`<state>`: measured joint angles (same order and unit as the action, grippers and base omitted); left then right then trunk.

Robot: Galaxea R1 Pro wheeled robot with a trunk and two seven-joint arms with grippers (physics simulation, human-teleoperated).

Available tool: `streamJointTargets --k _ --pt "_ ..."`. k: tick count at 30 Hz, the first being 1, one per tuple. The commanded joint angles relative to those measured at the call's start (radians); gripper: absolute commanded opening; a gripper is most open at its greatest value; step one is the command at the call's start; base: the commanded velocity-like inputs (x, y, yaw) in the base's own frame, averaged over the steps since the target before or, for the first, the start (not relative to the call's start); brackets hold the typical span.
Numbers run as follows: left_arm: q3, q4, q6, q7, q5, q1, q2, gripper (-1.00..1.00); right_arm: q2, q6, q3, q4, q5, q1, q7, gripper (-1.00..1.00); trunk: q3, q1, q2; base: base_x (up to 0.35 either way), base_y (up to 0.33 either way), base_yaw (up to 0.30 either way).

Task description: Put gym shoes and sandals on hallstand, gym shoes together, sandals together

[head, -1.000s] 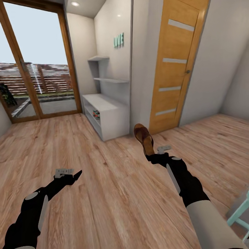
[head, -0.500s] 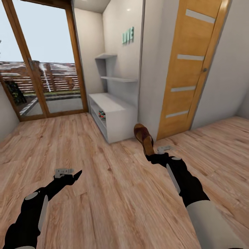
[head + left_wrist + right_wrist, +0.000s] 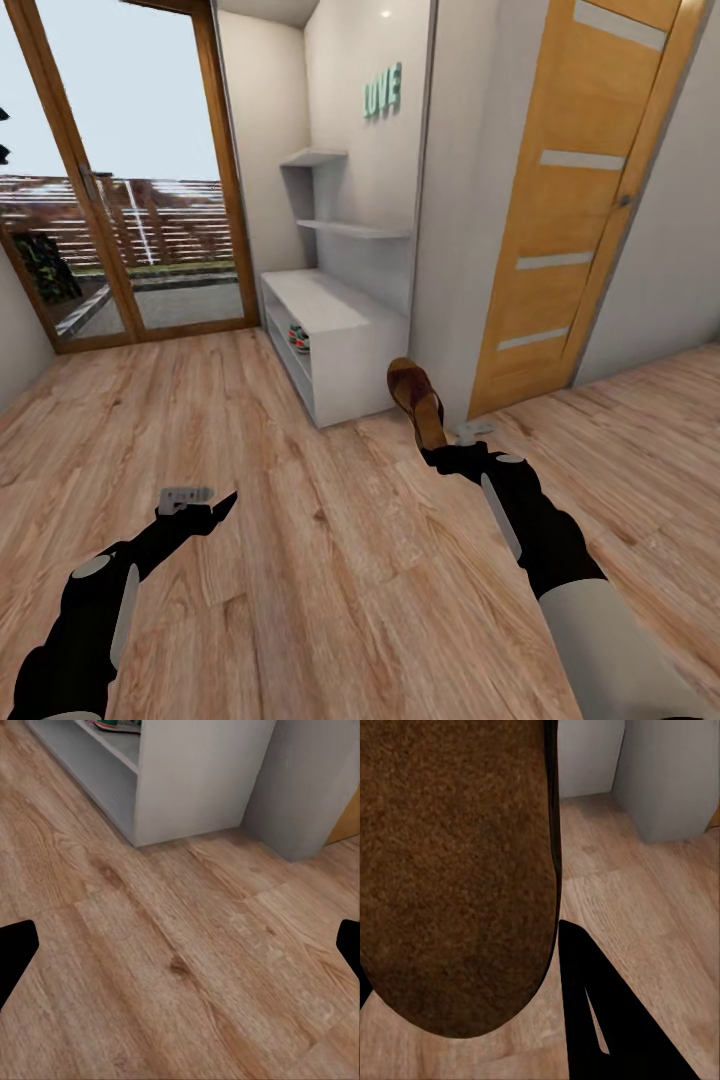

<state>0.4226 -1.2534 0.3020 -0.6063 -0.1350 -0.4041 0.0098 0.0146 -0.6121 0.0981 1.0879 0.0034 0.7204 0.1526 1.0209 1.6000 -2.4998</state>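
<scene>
One brown sandal (image 3: 414, 397) sticks up and forward from my right gripper (image 3: 434, 447), which is shut on its heel end, held above the corridor floor (image 3: 300, 560). Its brown sole (image 3: 457, 870) looms close in the right wrist view, beside one dark finger (image 3: 604, 1020). The hallstand (image 3: 345, 325) stands ahead against the wall, with a gym shoe (image 3: 299, 338) on its shelf. That gym shoe (image 3: 116, 725) also peeks in at the edge of the left wrist view. My left gripper (image 3: 222, 505) hovers low over the floor, open and empty (image 3: 180, 952).
A wooden door (image 3: 580, 210) is to the right of the hallstand, past a grey wall pillar (image 3: 455, 230). A glazed patio door (image 3: 120, 180) closes the corridor's far left. Wall shelves (image 3: 350, 228) and a "LOVE" sign (image 3: 381, 92) hang above the hallstand.
The whole view has shifted: the hallstand and door now sit closer and further right, so the camera moved. Both arms keep their pose, the sandal still held.
</scene>
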Motion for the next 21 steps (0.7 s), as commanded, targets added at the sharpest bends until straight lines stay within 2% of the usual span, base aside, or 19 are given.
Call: streamJointTargets --k 1,6,21 --pt "0.002 -0.001 0.005 -0.007 -0.006 -0.001 -0.001 1.00 0.001 -0.006 0.002 0.001 -0.003 0.001 -0.001 -1.00 0.001 0.000 0.000 0.349 0.000 0.004" --pt "0.002 -0.001 0.005 -0.007 -0.006 -0.001 -0.001 1.00 0.001 -0.006 0.002 0.001 -0.003 0.001 -0.001 -1.00 0.004 0.000 0.000 0.349 0.000 0.096" --pt "0.002 -0.001 0.005 -0.007 -0.006 -0.001 -0.001 1.00 0.001 -0.006 0.002 0.001 -0.003 0.001 -0.001 -1.00 0.022 0.000 0.000 0.346 0.000 0.184"
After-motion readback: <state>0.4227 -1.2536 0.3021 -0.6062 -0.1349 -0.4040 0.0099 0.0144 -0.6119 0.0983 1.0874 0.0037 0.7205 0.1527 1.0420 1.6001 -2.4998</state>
